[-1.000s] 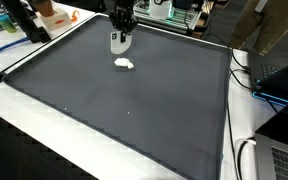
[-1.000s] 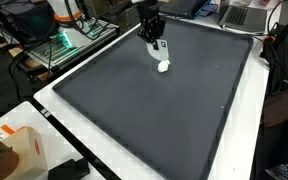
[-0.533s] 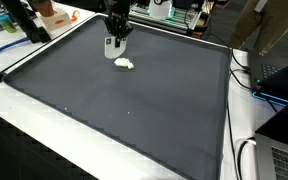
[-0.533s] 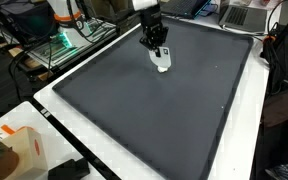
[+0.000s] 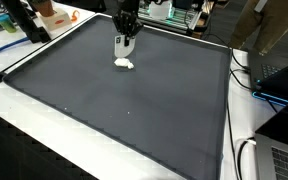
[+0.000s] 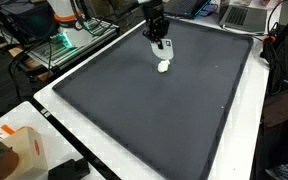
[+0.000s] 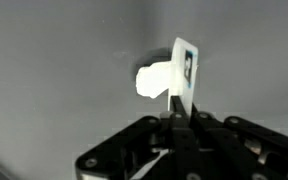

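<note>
Now, nearest in, the jaws are pinching shut on a thin white tag [image 7: 186, 68], holding it upright just beside a white lump [image 7: 154, 80] lying on the dark bench [image 5: 134, 120]. The arm [image 5: 127, 15] is swinging back from its sideways drift, so the tag is hanging above the lump again, while the lump is staying put. The tag's dark print is blurring past reading, and nothing farther off is showing legible writing.

Both exterior views: elevated, oblique, mid-range, most of dark grey rectangular mat [image 5: 134, 110] [image 6: 144, 110] in frame, different angles. Wrist view: close above mat [image 7: 44, 50], facing down. Shared by all: mat patch around small white lump [image 5: 125, 64] [image 6: 164, 67] [image 7: 154, 80].
</note>
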Tool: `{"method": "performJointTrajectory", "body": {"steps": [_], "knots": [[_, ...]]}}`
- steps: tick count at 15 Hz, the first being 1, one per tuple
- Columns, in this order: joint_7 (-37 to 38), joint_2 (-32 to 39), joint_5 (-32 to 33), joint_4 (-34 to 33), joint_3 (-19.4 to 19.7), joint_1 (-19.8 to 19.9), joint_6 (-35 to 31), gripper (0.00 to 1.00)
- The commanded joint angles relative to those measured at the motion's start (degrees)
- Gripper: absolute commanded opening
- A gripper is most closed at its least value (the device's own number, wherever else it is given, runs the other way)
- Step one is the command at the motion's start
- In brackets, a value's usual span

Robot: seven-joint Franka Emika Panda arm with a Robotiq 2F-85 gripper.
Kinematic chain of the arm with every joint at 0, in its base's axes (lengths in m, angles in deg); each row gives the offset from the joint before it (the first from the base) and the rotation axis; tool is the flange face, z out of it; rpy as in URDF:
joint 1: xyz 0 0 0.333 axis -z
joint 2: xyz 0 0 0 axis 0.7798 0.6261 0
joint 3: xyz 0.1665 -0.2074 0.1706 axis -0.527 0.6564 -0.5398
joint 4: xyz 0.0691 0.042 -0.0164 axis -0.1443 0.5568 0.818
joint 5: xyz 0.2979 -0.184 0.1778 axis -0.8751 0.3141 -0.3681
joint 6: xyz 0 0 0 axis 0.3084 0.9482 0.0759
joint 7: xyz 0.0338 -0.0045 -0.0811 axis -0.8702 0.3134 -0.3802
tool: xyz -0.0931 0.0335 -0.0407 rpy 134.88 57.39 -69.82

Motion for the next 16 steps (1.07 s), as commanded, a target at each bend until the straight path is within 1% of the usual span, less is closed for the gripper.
{"method": "performJointTrajectory", "body": {"steps": [1, 5, 9, 13, 16], "knots": [[-1.6, -2.1, -2.2, 0.6, 3.6, -2.8, 0.8, 0.01], [-2.2, -1.4, -2.4, -0.1, 6.3, -5.0, 0.7, 0.01], [-3.4, -1.2, -3.2, -0.3, 8.1, -6.1, 1.5, 0.01], [-5.6, -2.5, -5.3, 0.6, 7.5, -5.9, 2.4, 0.01], [-7.3, -1.9, -6.5, 0.1, 7.5, -6.0, 3.0, 0.01]]}}
